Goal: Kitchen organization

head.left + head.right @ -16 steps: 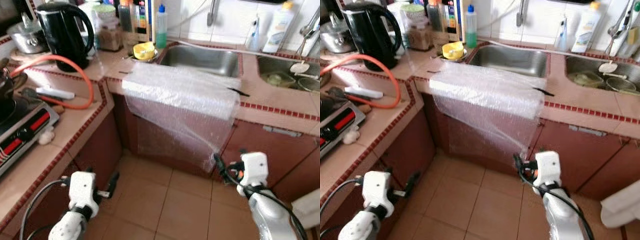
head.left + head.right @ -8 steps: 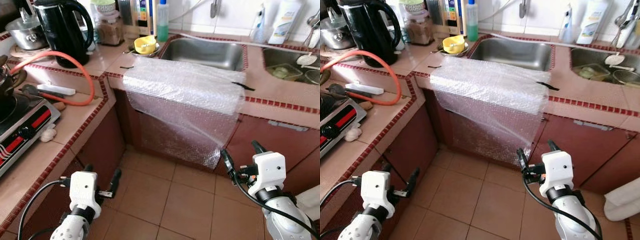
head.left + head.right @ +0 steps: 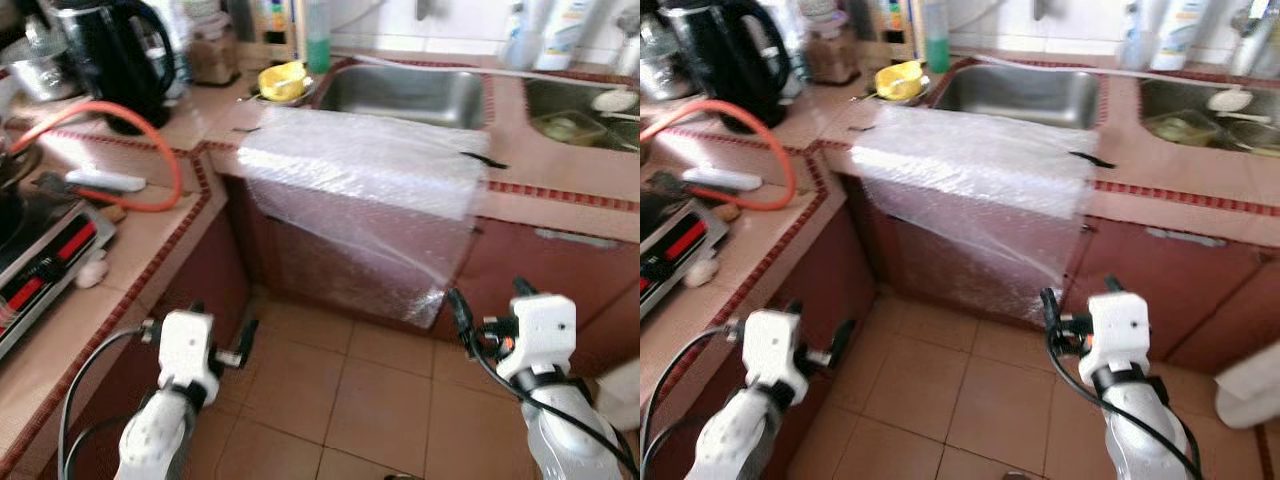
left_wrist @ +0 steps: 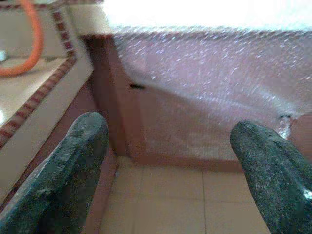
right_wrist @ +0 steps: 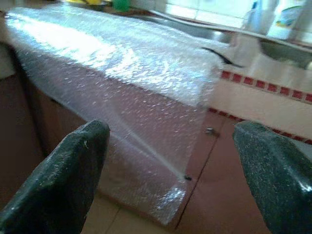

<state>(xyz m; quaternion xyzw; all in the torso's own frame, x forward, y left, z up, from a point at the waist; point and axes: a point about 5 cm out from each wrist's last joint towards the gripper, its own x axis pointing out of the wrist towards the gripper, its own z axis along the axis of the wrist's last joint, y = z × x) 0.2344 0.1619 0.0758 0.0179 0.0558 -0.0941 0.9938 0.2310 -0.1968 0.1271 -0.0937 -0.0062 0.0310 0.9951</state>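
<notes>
1. Approaching is judged to be the step in hand: both arms are raised low before the robot, over the tiled floor (image 3: 370, 390), and nothing is held.
2. Left gripper (image 3: 245, 340): its two black fingers (image 4: 63, 170) are seen spread wide apart in the left wrist view, empty, and directed at the cabinet front below the bench corner.
3. Right gripper (image 3: 490, 305): its fingers (image 5: 58, 180) are likewise spread wide and empty, and are directed at the lower hanging edge of the bubble wrap (image 3: 365, 215), near it but not touching.
4. Bubble wrap: a clear sheet is draped over the front edge of the bench (image 3: 560, 190), its upper part lying flat on the bench top just before the sink (image 3: 405, 95), its lower part hanging down over the cabinet doors.
5. Next move, as judged: the right gripper must be carried forward until the hanging edge lies between its fingers, and then closed; the film is thin and slack, so a firm pinch on the edge is called for.
6. Left side of the bench: a stove (image 3: 45, 255), an orange hose (image 3: 150, 125) and a black kettle (image 3: 110, 55) are set well apart from the sheet.
7. Far end: a yellow item (image 3: 280, 80) and a green bottle (image 3: 318, 35) stand beside the sink; a second basin (image 3: 590, 105) lies to the right.
</notes>
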